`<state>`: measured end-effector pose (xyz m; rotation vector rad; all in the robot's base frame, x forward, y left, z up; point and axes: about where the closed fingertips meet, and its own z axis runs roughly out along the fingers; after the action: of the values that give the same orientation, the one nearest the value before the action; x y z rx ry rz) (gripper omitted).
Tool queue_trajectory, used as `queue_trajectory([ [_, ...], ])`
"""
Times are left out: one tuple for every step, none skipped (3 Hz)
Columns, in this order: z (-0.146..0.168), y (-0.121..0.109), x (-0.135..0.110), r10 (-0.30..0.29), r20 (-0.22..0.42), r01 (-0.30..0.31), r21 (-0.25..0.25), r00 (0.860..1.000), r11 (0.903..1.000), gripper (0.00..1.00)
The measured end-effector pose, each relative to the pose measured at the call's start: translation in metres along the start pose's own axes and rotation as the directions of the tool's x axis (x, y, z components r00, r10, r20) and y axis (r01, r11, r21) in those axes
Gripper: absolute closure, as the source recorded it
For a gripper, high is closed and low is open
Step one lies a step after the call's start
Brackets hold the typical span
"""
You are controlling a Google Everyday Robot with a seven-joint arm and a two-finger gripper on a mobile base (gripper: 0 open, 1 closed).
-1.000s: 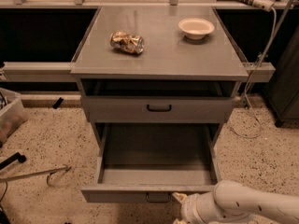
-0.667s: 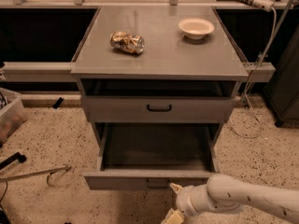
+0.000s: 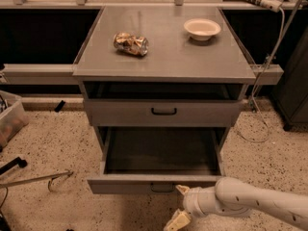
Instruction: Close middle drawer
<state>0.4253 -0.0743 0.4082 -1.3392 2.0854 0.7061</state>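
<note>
Since a second before, the middle drawer [image 3: 130, 184] had slid a little way inward beneath the top drawer [image 3: 120, 113], and its front sat higher in the view. We saw that the gripper [image 3: 179, 206] had shifted slightly toward twelve o'clock and come up against that front. Most of the deep tray was still exposed, so we judged the closing only begun.

At this moment the gripper sat at the bottom of the view, low and just right of centre, on the end of the pale arm [image 3: 255, 207] that entered from four o'clock. Its fingers [image 3: 176, 222] were spread apart and grasped nothing. The upper one appeared to touch the drawer front just beside the small black handle [image 3: 162, 188].

From the fingers the drawer lay at twelve o'clock. Its front ran from nine to three o'clock, square across the line of push. We judged that a straight shove toward twelve o'clock, kept close to the handle, would send it home without skewing.

On the counter [image 3: 168, 61] a crushed can [image 3: 131, 43] and a bowl [image 3: 202, 29] lay well apart, away from the work.
</note>
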Motion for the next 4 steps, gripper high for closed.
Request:
queue_trajectory([
  [0.003,-0.046,-0.016,-0.020,0.013,0.020,0.057,1.000,0.9982,0.00],
  [0.007,-0.108,-0.045,-0.042,0.030,0.039,0.114,0.999,0.9927,0.00],
  [0.007,-0.108,-0.045,-0.042,0.030,0.039,0.114,0.999,0.9927,0.00],
  [0.016,-0.129,-0.047,-0.046,0.024,0.042,0.129,0.999,0.9908,0.00],
])
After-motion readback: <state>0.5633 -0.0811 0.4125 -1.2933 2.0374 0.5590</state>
